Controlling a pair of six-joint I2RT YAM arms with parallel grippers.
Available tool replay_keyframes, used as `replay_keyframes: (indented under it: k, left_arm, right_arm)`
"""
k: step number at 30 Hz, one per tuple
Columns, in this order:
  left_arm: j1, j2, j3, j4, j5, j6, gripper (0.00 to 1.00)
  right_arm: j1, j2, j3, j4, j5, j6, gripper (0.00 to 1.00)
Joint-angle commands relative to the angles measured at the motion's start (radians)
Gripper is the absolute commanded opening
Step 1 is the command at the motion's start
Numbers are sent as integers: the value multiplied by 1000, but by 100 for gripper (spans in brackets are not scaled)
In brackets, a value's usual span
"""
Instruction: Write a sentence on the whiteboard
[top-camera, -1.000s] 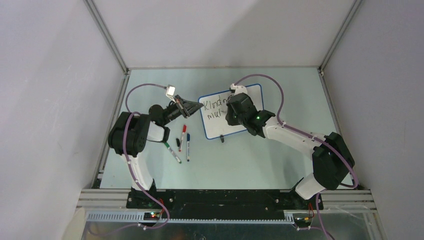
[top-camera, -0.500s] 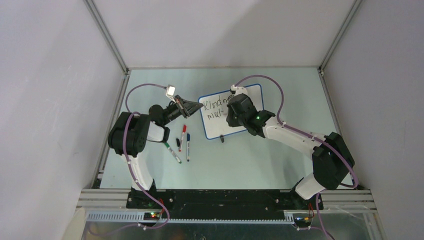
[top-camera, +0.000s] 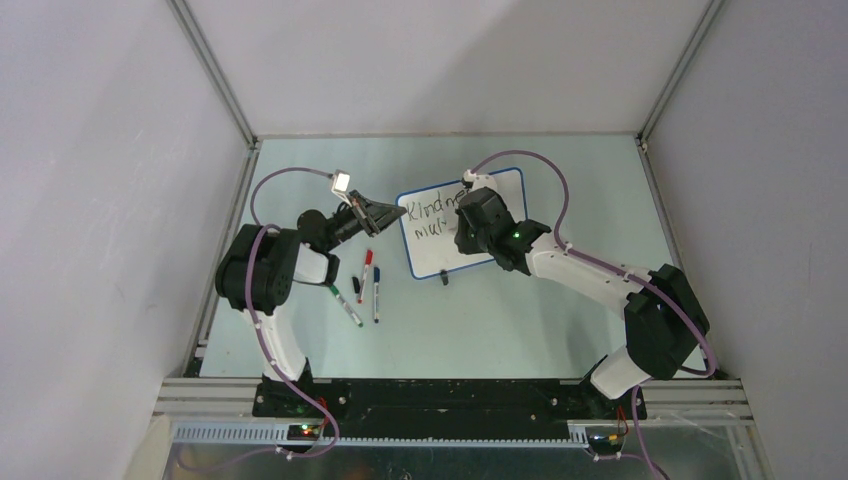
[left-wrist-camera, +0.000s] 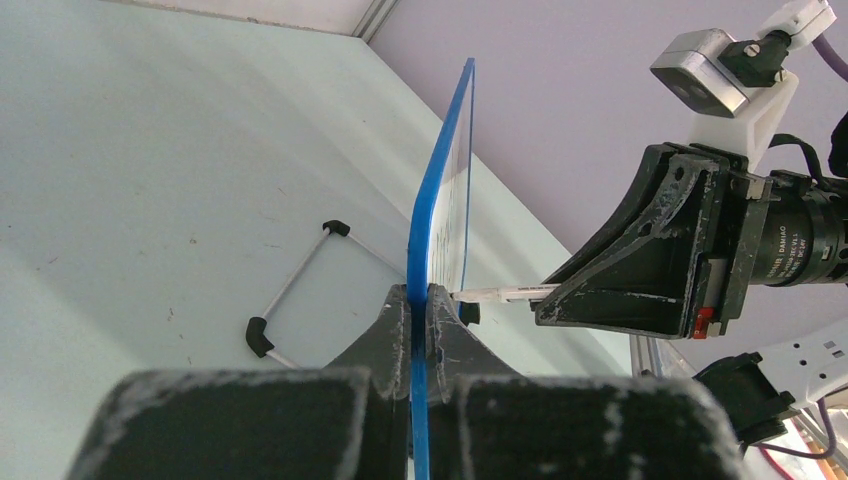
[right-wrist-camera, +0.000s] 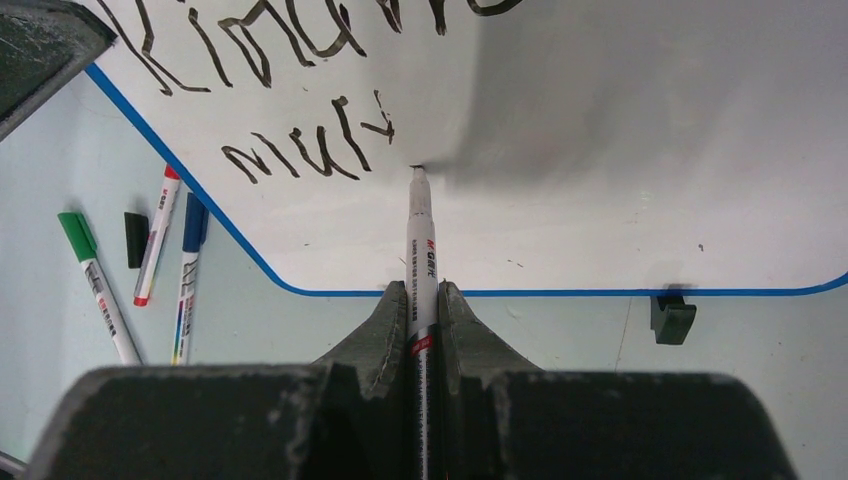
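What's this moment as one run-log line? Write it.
left claw: shut on whiteboard edge | right claw: shut on marker, tip at whiteboard | sentence: second line reads "mult", unfinished

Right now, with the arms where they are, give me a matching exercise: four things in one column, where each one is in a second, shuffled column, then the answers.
Things
1. whiteboard
2. writing marker
3. green-capped marker
4. loose black cap

Places
A. lying on the table, leftmost of the loose pens in the right wrist view
B. edge clamped in the left gripper
C. on the table between the green-capped marker and the red-capped marker
D. gripped in the right gripper, tip at the board

Pairs: 1-B, 2-D, 3-A, 4-C
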Motion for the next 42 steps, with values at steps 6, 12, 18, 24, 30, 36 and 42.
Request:
replay_keyframes:
  k: [6,12,18,24,30,36,42]
  left_arm:
    - [8,-48,-6,53,-7,43,0]
    - [8,-47,-4,54,-7,43,0]
    - [8,-43,-2,53,-7,40,0]
    - [8,-42,0,53,-8,39,0]
    - [7,-40,-1,53,-7,38,0]
    - [8,-40,-1,53,-6,38,0]
    - [7,-40,-3,53,-6,38,0]
  right_arm:
    - [20,-139,-67,95,50,-21,0]
    - [24,-267,-207,272,47,-55,0]
    - [31,-239,-216,335,33,-59,0]
    - [36,-169,-215,373,31,-73,0]
    - [38,-144,-215,384,28,-68,0]
    - [38,-126,-210,389,25,-63,0]
    - [38,-88,-177,359,23,-59,0]
